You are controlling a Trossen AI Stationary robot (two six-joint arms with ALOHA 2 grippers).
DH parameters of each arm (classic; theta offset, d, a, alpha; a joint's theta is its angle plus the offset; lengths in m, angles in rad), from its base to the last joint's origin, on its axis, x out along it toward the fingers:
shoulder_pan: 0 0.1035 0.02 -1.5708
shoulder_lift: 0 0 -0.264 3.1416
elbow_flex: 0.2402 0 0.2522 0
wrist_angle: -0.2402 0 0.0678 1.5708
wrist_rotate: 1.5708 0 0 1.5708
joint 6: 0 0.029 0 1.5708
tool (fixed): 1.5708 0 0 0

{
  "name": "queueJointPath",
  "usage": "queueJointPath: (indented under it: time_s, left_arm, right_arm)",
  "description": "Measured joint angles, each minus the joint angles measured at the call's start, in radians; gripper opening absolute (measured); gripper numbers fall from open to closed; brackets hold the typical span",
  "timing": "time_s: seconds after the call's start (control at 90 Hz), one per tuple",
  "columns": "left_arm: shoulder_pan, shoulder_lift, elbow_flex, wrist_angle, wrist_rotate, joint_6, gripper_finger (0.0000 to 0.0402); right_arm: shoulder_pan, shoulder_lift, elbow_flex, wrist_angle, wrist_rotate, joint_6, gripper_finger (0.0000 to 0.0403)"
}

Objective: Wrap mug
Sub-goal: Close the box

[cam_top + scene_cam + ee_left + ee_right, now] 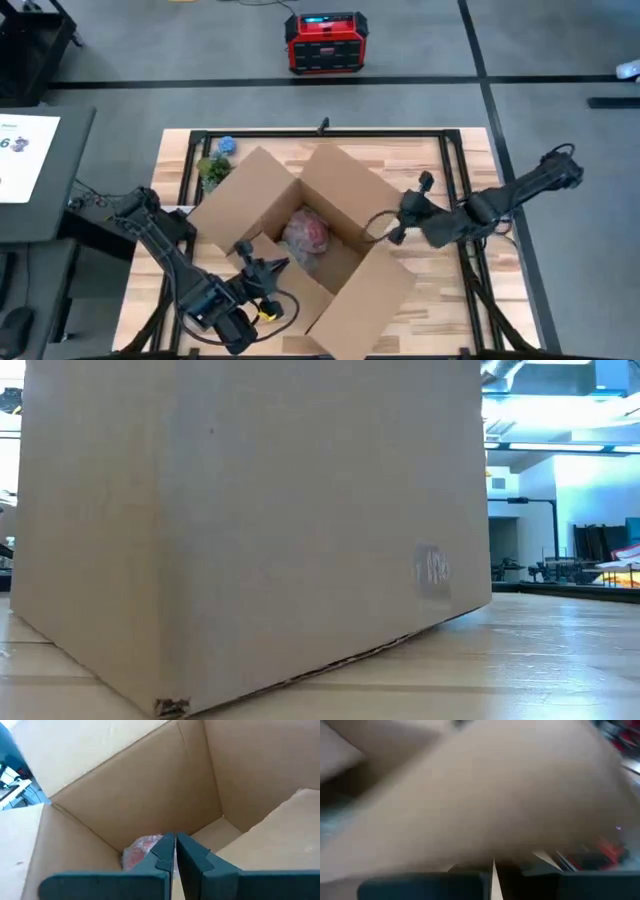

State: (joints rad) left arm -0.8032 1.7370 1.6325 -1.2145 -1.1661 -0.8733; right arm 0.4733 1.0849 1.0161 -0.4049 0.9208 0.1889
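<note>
from above, an open box (300, 240) sits mid-table with the wrapped mug (306, 234) on its floor. the left gripper (262, 270) is at the box's near-left wall, the right gripper (392, 228) at its right flap (345, 185). a red device (326, 43) stands on the floor beyond the table (450, 165). the low view is filled by the box's side. in the left wrist view the fingers (162, 852) are pressed together, empty, above the mug. the right wrist view shows its fingers (470, 870) closed too, against blurred cardboard.
</note>
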Motion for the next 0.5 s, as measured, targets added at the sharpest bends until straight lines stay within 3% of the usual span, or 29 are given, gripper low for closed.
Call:
queueJointPath:
  time_s: [0.1, 0.244, 0.411, 0.5]
  left_arm:
    - [0.013, 0.0, 0.0, -0.033, -0.027, 0.006, 0.0]
    - [0.035, 0.0, 0.0, -0.184, -0.129, -0.055, 0.0]
    - [0.059, -0.005, -0.002, -0.367, -0.193, -0.169, 0.0]
    - [0.061, -0.036, -0.004, -0.35, -0.185, -0.106, 0.0]
  right_arm:
    - [0.013, -0.008, 0.0, 0.088, -0.111, -0.068, 0.0]
    - [-0.01, 0.048, 0.001, 0.012, -0.302, -0.015, 0.0]
    - [-0.014, 0.142, 0.006, 0.026, -0.293, -0.001, 0.0]
    - [-0.005, 0.17, 0.015, 0.04, -0.286, -0.006, 0.0]
